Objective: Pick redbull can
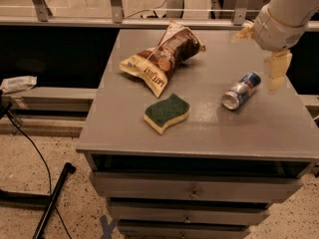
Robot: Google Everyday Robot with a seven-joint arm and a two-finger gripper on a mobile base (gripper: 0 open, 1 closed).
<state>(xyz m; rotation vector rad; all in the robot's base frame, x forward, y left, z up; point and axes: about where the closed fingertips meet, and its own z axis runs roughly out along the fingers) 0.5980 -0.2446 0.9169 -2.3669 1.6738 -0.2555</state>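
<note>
The redbull can (pixel 241 90) lies on its side on the right part of the grey table top (pixel 124 128), with its silver end toward the front and its blue and silver body pointing back right. My gripper (pixel 260 52) hangs on the white arm at the top right, just above and to the right of the can, not touching it. Its two tan fingers (pixel 276 71) are spread apart with nothing between them.
A green and yellow sponge (pixel 167 112) lies in the table's middle front. A brown chip bag (pixel 162 59) lies behind it. The table is a drawer cabinet (pixel 194 193). A metal rail (pixel 114 4) runs behind. A black pole (pixel 52 203) and cable lie on the floor at left.
</note>
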